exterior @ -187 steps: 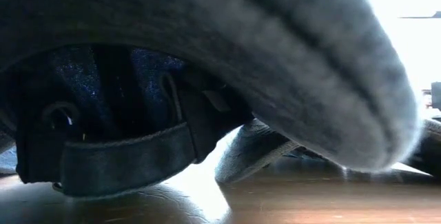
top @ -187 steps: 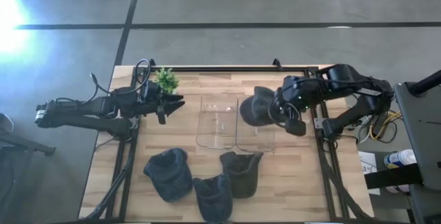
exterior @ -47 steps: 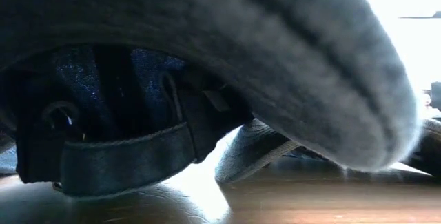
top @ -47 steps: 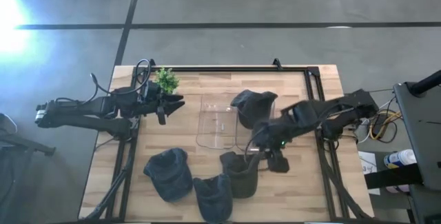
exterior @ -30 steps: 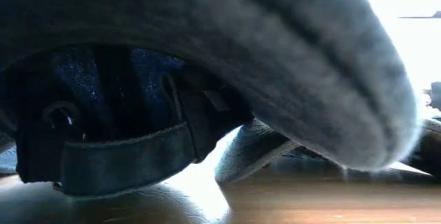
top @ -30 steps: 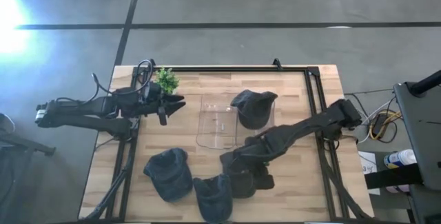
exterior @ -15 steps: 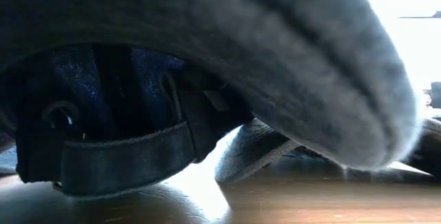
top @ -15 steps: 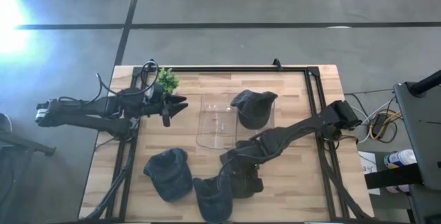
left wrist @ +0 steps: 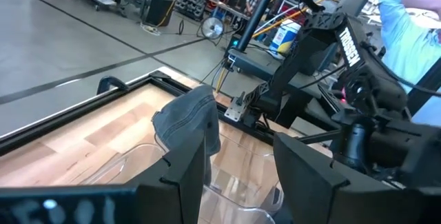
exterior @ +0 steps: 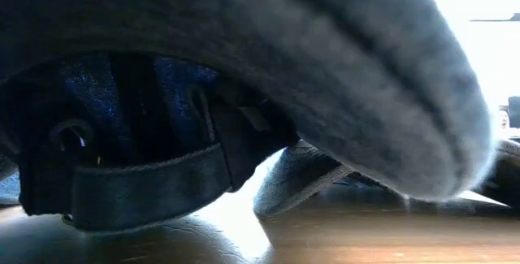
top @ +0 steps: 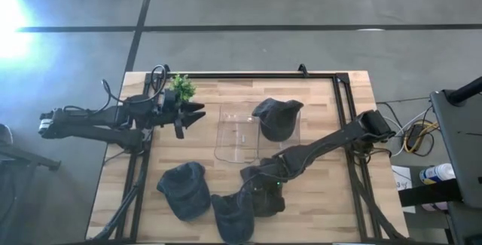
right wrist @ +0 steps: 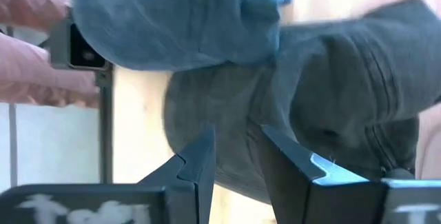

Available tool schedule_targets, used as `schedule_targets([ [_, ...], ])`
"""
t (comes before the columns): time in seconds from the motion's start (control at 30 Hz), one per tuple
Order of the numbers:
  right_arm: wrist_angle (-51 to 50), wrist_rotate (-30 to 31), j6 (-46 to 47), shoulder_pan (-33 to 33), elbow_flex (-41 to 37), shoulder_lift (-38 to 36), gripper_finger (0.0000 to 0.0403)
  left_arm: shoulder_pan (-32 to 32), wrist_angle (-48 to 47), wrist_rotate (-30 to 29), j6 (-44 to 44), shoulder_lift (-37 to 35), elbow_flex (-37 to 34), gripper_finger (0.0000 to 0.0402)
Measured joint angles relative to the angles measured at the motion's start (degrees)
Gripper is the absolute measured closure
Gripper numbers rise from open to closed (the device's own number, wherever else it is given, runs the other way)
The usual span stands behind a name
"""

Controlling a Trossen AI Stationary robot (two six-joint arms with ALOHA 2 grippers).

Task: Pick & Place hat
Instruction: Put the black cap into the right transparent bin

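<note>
The hat (top: 263, 187) near the table's front edge looks light, soft and floppy — best pinched by a fold of cloth (probably its rim). The right gripper (right wrist: 238, 162) hangs right over it, fingers partly spread around nothing yet. The left gripper (top: 197, 111) waits open beside the plant (top: 181, 87).

Low view almost wholly blocked by blurred near hat (exterior: 268, 61); right tool (top: 265, 194) hides middle hat beneath.
</note>
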Motion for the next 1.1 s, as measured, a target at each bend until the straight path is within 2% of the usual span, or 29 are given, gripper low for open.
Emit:
schedule_targets([
  [0.3, 3.7, 0.1, 0.5, 0.0, -4.0, 0.0, 0.0298, 0.0, 0.0, 0.5, 0.0, 0.0, 0.1, 0.0236],
  [0.63, 6.5, -1.3, 1.2, -1.3, -4.7, -0.2, 0.0298, 0.0, 0.0, 1.5, 0.0, 0.0, 0.1, 0.0236],
  [0.97, 5.6, -0.3, 0.4, -2.1, -4.8, -0.1, 0.0262, 0.0, 0.0, 2.0, 0.0, 0.0, 0.2, 0.0236],
  [1.1, 5.5, 0.2, 0.2, -2.0, -5.7, -0.1, 0.0261, 0.0, 0.0, 2.1, -0.1, -0.1, 0.2, 0.0236],
])
